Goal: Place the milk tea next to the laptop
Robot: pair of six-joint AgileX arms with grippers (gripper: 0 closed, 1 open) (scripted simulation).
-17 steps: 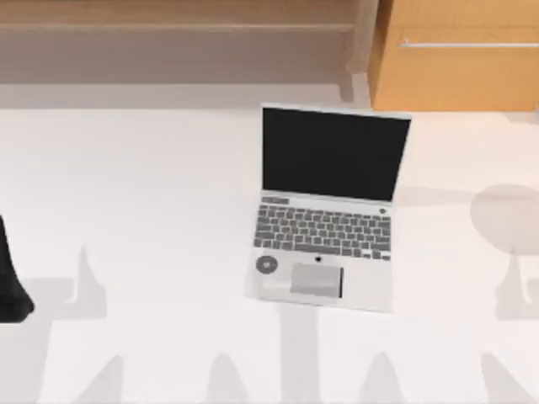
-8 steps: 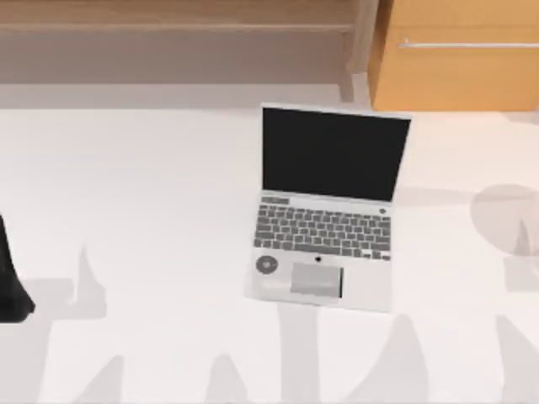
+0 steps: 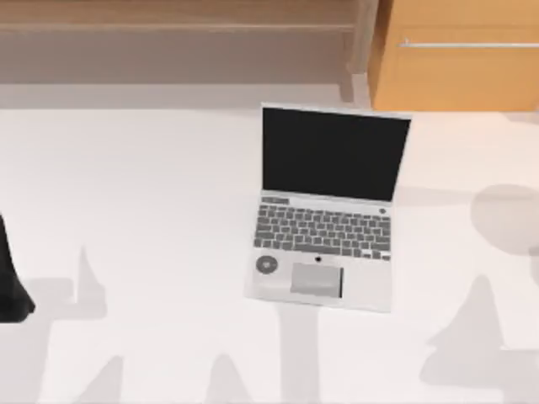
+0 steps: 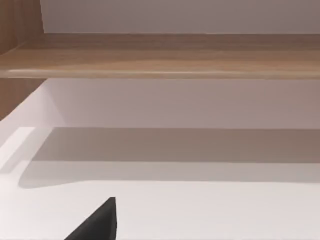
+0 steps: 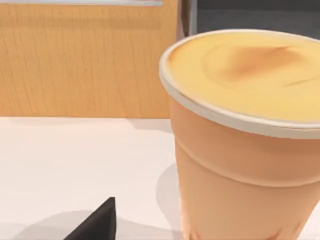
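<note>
Upright milk tea [image 5: 250, 145] brimful of creamy yellow-orange, close before the right hand; grip indiscernible.

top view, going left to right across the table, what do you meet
left arm at the table's left edge → bare white table → laptop, open with its black screen up → more bare table crossed by grey shadows toward the right edge

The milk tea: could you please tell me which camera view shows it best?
The right wrist view: the milk tea stands upright, close up, on the white table. The top view has the laptop instead; the left wrist view faces a wooden shelf.
</note>
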